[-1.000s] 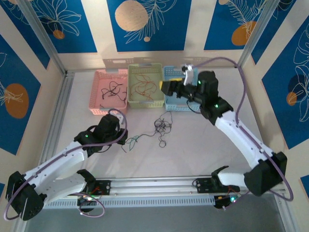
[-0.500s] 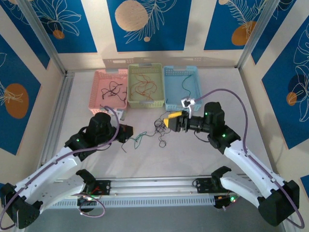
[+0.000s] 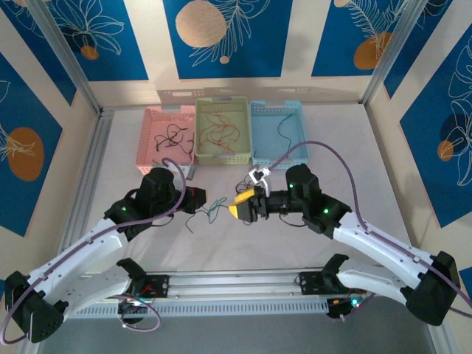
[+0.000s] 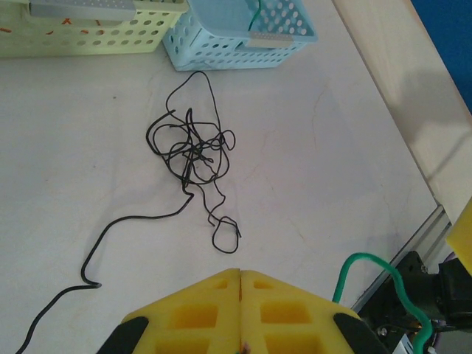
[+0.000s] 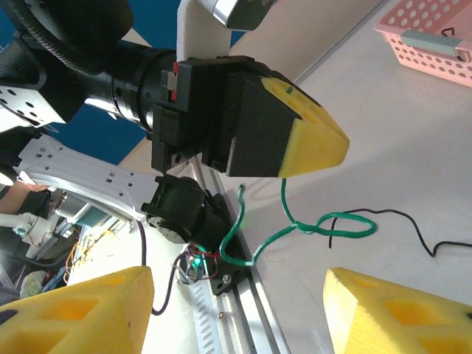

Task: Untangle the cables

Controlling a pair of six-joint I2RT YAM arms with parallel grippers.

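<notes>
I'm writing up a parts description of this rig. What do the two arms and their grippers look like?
The left arm and right arm have white link shells, black joint housings and small green lights. A thick purple cable loops along each. The left gripper and right gripper have black bodies with chunky yellow fingers, wedge-shaped, with square recesses.

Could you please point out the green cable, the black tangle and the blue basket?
green cable [image 5: 306, 226]: right wrist view, start of its loop.
black tangle [image 4: 195, 151]: left wrist view, knotted middle.
blue basket [image 4: 221, 51]: left wrist view, front wall.
</notes>
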